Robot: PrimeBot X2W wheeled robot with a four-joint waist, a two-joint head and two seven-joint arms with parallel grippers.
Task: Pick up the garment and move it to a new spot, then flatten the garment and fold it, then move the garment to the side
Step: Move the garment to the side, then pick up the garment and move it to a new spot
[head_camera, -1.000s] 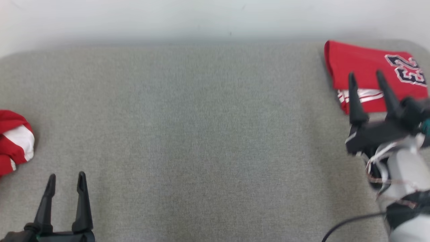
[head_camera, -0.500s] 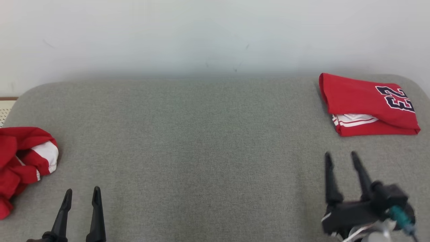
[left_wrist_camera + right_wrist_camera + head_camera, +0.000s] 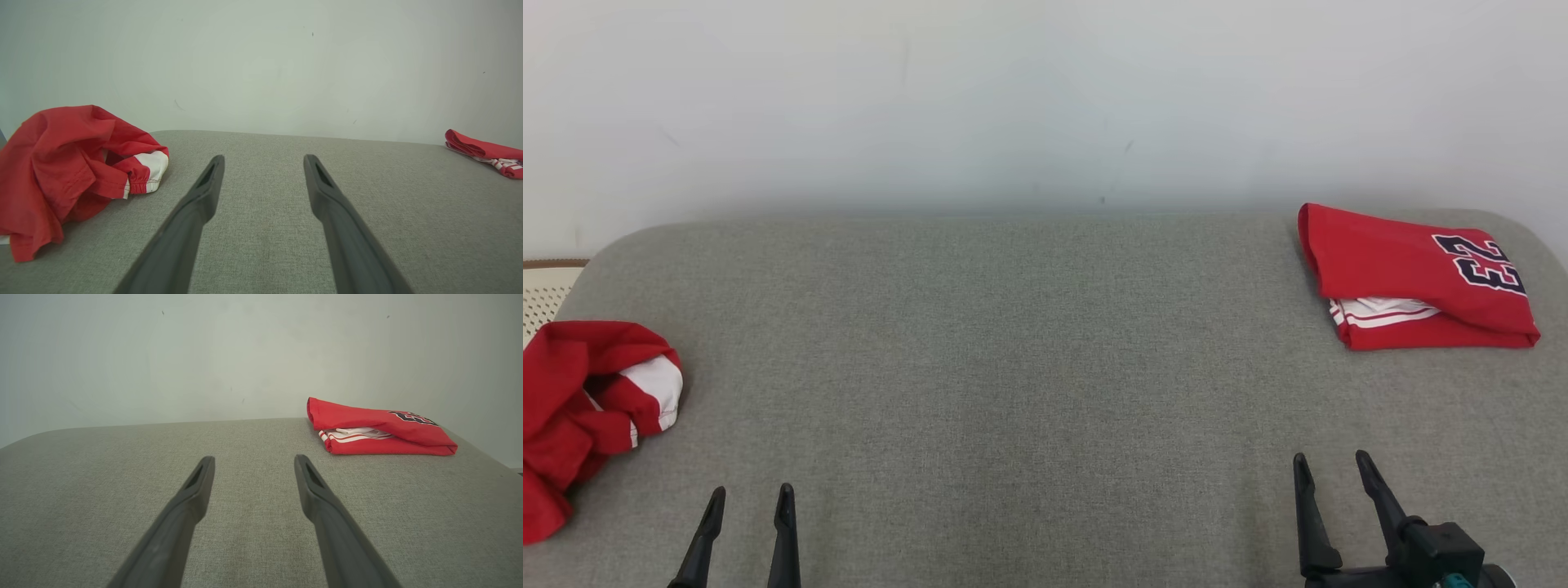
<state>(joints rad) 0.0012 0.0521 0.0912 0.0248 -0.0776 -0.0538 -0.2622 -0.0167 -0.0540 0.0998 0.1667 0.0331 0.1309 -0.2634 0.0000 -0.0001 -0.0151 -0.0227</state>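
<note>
A folded red garment (image 3: pixel 1413 273) with a dark number and white trim lies at the far right of the grey surface (image 3: pixel 1029 367); it also appears in the right wrist view (image 3: pixel 376 430) and the left wrist view (image 3: pixel 484 153). A second red and white garment (image 3: pixel 588 408) lies crumpled at the left edge, also in the left wrist view (image 3: pixel 69 171). My left gripper (image 3: pixel 750 498) (image 3: pixel 263 161) stands open at the lower left, right of the crumpled garment. At the lower right my right gripper (image 3: pixel 1330 465) (image 3: pixel 253 461) is open, well short of the folded garment. Both hold nothing.
A pale wall (image 3: pixel 1013 98) rises behind the padded grey surface. A slice of a cream perforated object (image 3: pixel 543 290) shows past the surface's left corner. The wide middle of the surface lies between the two garments.
The head view has tilted up, showing more wall. My right gripper has drawn back from over the folded garment toward the near edge. Both grippers stayed open.
</note>
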